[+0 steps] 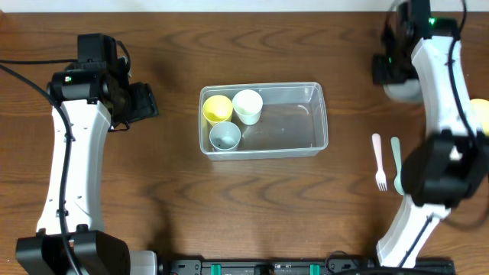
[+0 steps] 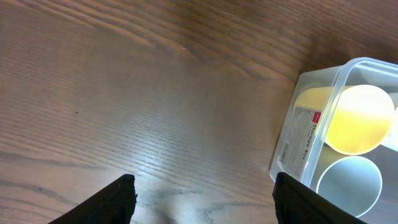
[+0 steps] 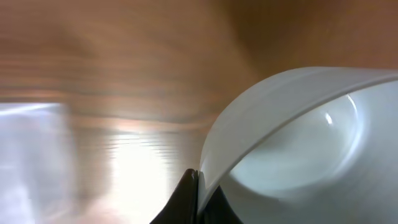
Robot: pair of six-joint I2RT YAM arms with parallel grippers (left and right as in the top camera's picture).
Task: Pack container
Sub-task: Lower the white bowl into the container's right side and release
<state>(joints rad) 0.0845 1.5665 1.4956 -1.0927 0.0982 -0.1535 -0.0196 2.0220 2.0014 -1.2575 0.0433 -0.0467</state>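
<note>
Near the far right corner of the table the right gripper (image 3: pixel 198 186) pinches the rim of a pale bowl (image 3: pixel 298 143), and the container (image 1: pixel 263 153) lies to its left at the table's middle, long side running left to right, while the left gripper (image 2: pixel 205 196) is wide and empty.

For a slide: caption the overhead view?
Clear container holding yellow cup, white cup, blue cup; pink fork and green spoon outside.

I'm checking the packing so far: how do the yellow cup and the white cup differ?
The yellow cup is yellow, the white cup white. The yellow cup sits in the container's far left corner; the white cup stands to its right, nearer the middle. Both stand mouth up inside the container, side by side.
</note>
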